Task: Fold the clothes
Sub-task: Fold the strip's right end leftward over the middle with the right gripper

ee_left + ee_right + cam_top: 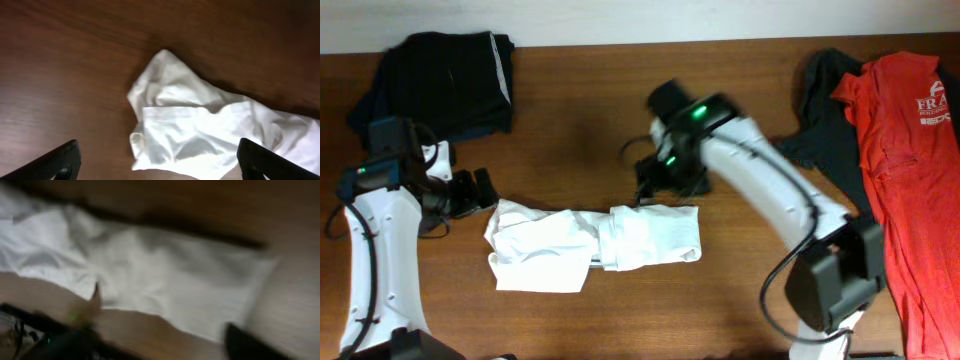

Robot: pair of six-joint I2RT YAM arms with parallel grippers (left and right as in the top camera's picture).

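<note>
Each arm consists of white, rounded link shells joined by black joint housings. Green LEDs (698, 112) glow on the housings of the left arm (368, 250) and the right arm (760, 185). Black cables run outside the shells: a long cable loop (770, 290) beside the right arm's black base block (835, 275), and a shorter cable (334, 218) on the left arm. The left fingers (59, 161) are matte black with flat, tapered tips. The right fingers (247, 344) appear dark but blurred.

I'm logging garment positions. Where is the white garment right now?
In the overhead view, the white garment lies crumpled mid-table, between the left gripper and the right gripper, well clear of the red shirt.
</note>
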